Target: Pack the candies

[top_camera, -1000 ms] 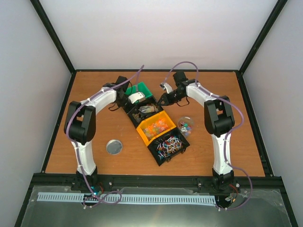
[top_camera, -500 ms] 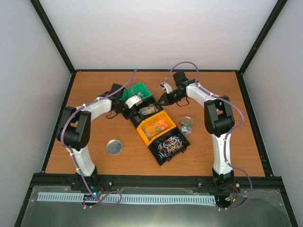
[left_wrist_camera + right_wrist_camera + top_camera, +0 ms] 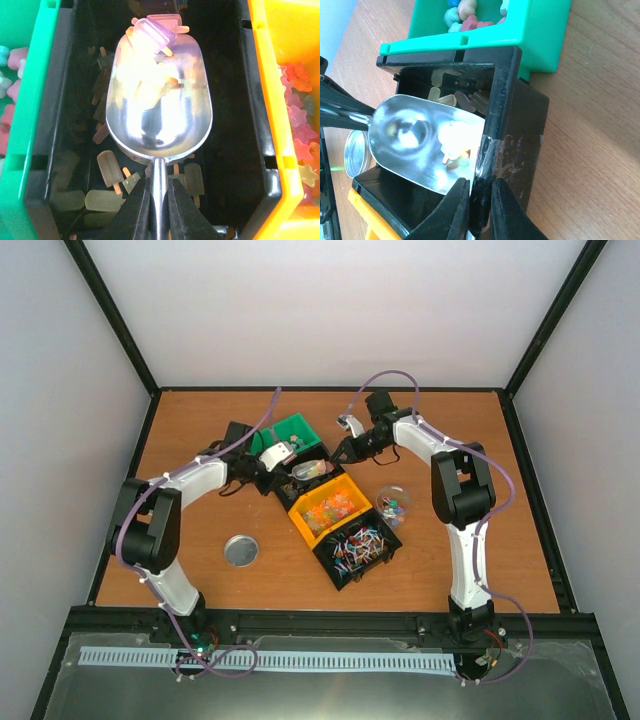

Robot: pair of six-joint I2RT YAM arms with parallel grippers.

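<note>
My left gripper (image 3: pixel 159 202) is shut on the handle of the small silver scoop (image 3: pixel 159 107). It holds the scoop over the black bin (image 3: pixel 247 125). A few pale popsicle-shaped candies (image 3: pixel 150 37) lie at the scoop's far end, and more candies (image 3: pixel 110 172) lie on the bin floor. In the top view, the left gripper (image 3: pixel 283 460) is by that bin (image 3: pixel 308 480). My right gripper (image 3: pixel 480 202) is shut on the black bin's corner wall (image 3: pixel 502 145); the loaded scoop (image 3: pixel 415 142) also shows there. The right gripper (image 3: pixel 345 448) is at the bin's far side.
The bins stand in a diagonal row: green bin (image 3: pixel 300 428), black bin, orange bin (image 3: pixel 328 508), and another black bin (image 3: pixel 358 550) with red-blue-white sweets. A clear jar (image 3: pixel 393 505) stands right of the row. The round silver lid (image 3: pixel 241 550) lies front left.
The left arm's elbow has swung out to the left and lower, while the scoop stayed over the black bin. The right arm has not moved.
</note>
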